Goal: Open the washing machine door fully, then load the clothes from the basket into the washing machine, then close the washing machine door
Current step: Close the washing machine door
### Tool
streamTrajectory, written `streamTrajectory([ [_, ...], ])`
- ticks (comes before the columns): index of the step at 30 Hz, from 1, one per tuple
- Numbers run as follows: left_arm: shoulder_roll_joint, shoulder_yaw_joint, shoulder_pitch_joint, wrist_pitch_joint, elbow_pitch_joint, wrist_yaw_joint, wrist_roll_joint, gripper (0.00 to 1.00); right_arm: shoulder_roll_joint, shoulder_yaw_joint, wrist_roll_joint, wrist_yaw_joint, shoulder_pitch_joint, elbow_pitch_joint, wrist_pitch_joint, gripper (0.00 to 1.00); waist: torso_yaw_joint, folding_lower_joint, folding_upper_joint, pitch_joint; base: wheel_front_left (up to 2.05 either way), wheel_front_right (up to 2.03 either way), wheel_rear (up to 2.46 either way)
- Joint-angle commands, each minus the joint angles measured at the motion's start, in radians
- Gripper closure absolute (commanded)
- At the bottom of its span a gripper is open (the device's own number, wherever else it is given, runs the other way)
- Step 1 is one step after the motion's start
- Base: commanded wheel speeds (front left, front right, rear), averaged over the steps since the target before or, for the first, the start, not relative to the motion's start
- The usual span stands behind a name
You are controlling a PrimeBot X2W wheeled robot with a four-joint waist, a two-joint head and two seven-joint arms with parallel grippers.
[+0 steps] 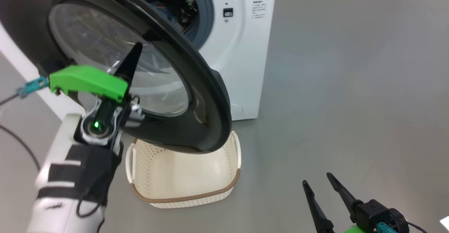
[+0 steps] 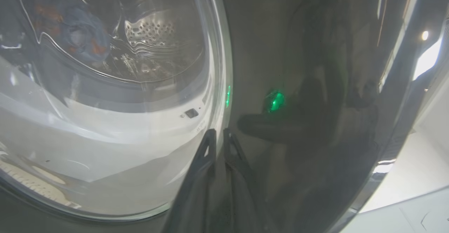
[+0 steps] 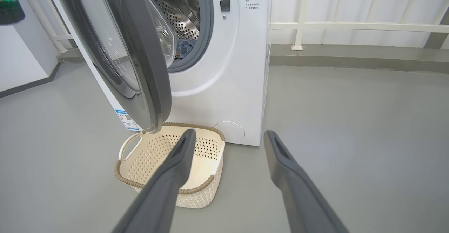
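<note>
Washing machine door [image 1: 210, 96] part-open over the basket [image 3: 151, 155].
My left gripper [image 2: 219, 134], jaws closed empty, touches its ring; right gripper [image 3: 228, 134] (jaws apart) hangs clear.

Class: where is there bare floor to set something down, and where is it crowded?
Free: the grey floor right of the washing machine, up to the white railing; also the floor left of the basket. Crowded: over the basket, where the washing machine door overhangs with the left gripper at it.

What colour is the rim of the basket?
Brown, with a woven look. The basket rim shows best in the right wrist view.
</note>
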Motion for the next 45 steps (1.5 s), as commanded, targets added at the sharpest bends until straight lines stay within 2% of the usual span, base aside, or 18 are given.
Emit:
streamTrajectory([
  [1,0.058,0.004,0.017,-0.018,-0.034,-0.007,0.031,0.74,-0.001,0.015,-0.001,0.006,-0.024,-0.025,-0.005,0.00,0.020,0.0000,-0.0001,-0.016,0.00,0.00,0.00],
  [2,0.072,-0.010,0.028,-0.034,-0.040,-0.007,0.057,0.65,-0.001,0.011,0.000,0.006,-0.022,-0.026,-0.005,0.00,0.026,0.0000,-0.0001,-0.020,0.00,0.00,0.00],
  [3,0.085,-0.025,0.039,-0.054,-0.045,-0.007,0.085,0.50,-0.001,0.007,0.001,0.006,-0.018,-0.028,-0.005,0.00,0.033,0.0000,-0.0001,-0.025,0.00,0.00,0.00],
  [4,0.093,-0.037,0.051,-0.070,-0.051,-0.007,0.106,0.25,-0.001,0.003,0.001,0.006,-0.015,-0.029,-0.005,0.00,0.040,0.0000,-0.0001,-0.028,0.00,0.00,0.00],
  [5,0.100,-0.044,0.066,-0.085,-0.058,-0.007,0.120,0.10,-0.001,-0.001,0.002,0.006,-0.011,-0.031,-0.005,0.00,0.045,0.0000,-0.0001,-0.034,0.00,0.00,0.00],
  [6,0.109,-0.051,0.082,-0.102,-0.065,-0.007,0.138,0.00,-0.001,-0.004,0.002,0.006,-0.007,-0.031,-0.005,0.00,0.051,0.0000,-0.0001,-0.040,0.00,0.00,0.00],
  [14,0.187,-0.102,0.215,-0.252,-0.130,0.010,0.297,0.00,-0.001,-0.030,-0.001,0.006,0.008,-0.041,-0.005,0.00,0.077,0.0000,-0.0001,-0.060,0.00,0.00,0.00],
  [18,0.225,-0.118,0.308,-0.342,-0.165,0.063,0.390,0.00,-0.001,-0.048,-0.005,0.006,0.015,-0.049,-0.005,0.00,0.086,0.0000,-0.0001,-0.068,0.00,0.00,0.00],
  [23,0.249,-0.111,0.428,-0.387,-0.223,0.140,0.507,0.00,-0.001,-0.070,-0.018,0.006,0.025,-0.062,-0.005,0.00,0.099,0.0000,-0.0001,-0.077,0.00,0.00,0.00],
  [29,0.217,-0.002,0.588,-0.392,-0.350,0.215,0.650,0.00,-0.001,-0.094,-0.024,0.006,0.033,-0.072,-0.005,0.00,0.110,0.0000,-0.0001,-0.083,0.00,0.00,0.00],
  [33,0.171,0.080,0.700,-0.392,-0.431,0.235,0.763,0.00,-0.001,-0.100,-0.024,0.006,0.035,-0.074,-0.005,0.00,0.110,0.0000,-0.0001,-0.089,0.00,0.00,0.00],
  [40,0.070,0.186,0.859,-0.392,-0.485,0.216,0.902,0.00,-0.001,-0.111,-0.027,0.006,0.048,-0.077,-0.005,0.00,0.108,0.0000,-0.0001,-0.108,0.00,0.00,0.00],
  [45,0.036,0.231,0.921,-0.393,-0.489,0.194,0.977,0.00,-0.001,-0.131,-0.036,0.006,0.058,-0.071,-0.005,0.00,0.110,0.0000,-0.0001,-0.128,0.00,0.00,0.00],
])
